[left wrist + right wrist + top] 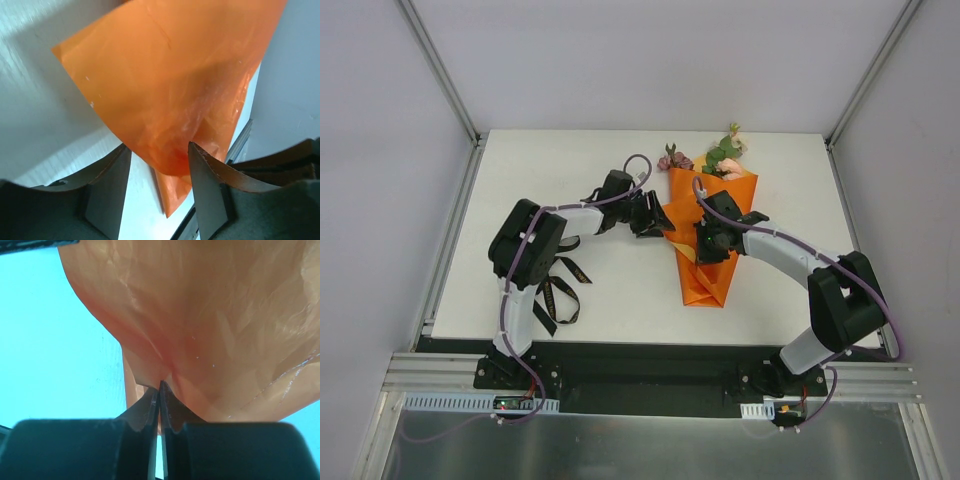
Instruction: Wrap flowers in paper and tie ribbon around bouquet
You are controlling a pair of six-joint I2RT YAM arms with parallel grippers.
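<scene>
Top external view: a white table (610,290) is seen inside a booth of plain grey walls (380,150), framed by slanting metal posts (440,70), with a metal rail (650,375) along the near edge. The orange paper (708,282) is laid as a cone right of the table's centre, its narrow end towards the arms. The flowers (720,157) are shown at its wide far end, pink and mauve with green leaves. The black ribbon (558,300) is left loose on the table's near left part, well apart from the cone.

The left gripper (660,222) is placed at the cone's left edge. In the left wrist view its fingers (107,190) are spread, with a corner of the paper between them. The right gripper (703,250) is set on the middle of the cone. In the right wrist view its fingers (147,407) are pressed together, and a fold of paper is pinched at their tips.
</scene>
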